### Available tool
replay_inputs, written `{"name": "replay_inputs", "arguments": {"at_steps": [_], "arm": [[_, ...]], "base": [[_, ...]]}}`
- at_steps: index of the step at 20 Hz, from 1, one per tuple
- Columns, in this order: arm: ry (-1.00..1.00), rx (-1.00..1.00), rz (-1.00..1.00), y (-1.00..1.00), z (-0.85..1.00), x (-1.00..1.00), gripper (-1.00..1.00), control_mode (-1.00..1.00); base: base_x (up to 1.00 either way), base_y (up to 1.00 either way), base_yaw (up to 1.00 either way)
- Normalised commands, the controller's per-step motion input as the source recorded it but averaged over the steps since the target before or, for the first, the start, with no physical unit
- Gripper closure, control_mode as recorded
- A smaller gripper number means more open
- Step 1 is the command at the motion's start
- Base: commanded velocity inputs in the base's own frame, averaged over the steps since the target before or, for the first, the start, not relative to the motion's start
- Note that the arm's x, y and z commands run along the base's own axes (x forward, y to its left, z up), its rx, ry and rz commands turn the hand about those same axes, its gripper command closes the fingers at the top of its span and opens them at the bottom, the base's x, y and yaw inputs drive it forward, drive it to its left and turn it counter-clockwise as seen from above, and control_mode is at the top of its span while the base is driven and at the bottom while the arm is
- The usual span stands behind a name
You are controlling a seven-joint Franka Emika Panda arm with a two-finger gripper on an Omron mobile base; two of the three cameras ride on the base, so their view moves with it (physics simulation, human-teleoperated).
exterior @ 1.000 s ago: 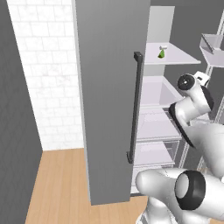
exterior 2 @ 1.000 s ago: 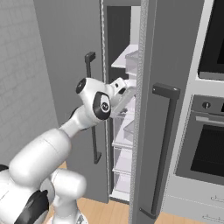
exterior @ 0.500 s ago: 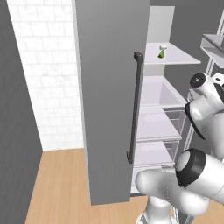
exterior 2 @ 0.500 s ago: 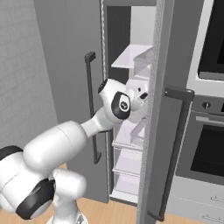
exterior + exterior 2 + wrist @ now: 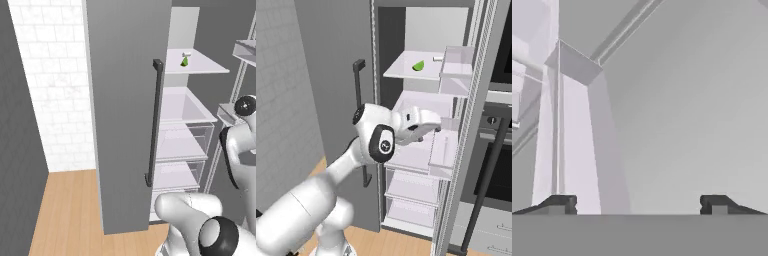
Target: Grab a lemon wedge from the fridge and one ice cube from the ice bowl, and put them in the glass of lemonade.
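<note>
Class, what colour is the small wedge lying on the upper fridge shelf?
Yellow-green. The lemon wedge shows best in the right base view, on the white shelf.

A: Showing glossy white rounded arm [image 5: 331, 185] links, bulbous shells, black rings at joints.
B: Showing round black joint cap with small white mark; dark seam running between segments?
A: Yep. Ending in white boxy hand, gripper [image 5: 639, 204] carrying two small dark, flat-topped finger tips [image 5: 559, 202].
</note>
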Motion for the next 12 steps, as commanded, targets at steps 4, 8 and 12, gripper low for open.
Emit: {"name": "replay_inputs", "arguments": {"at_steps": [4, 8, 12], "arm": [[-0.49, 0.33, -0.06, 1.00, 0.79, -0.80, -1.00, -1.00], [-0.39, 0.35, -0.12, 1.00, 0.34, -0.75, -1.00, -1.00], [-0.09, 0.41, -0.07, 1.00, 0.06, -0.85, -1.00, -1.00]], "base": [[0.00, 0.00, 0.00], [0.00, 0.00, 0.00], [0.00, 0.00, 0.00]]}}
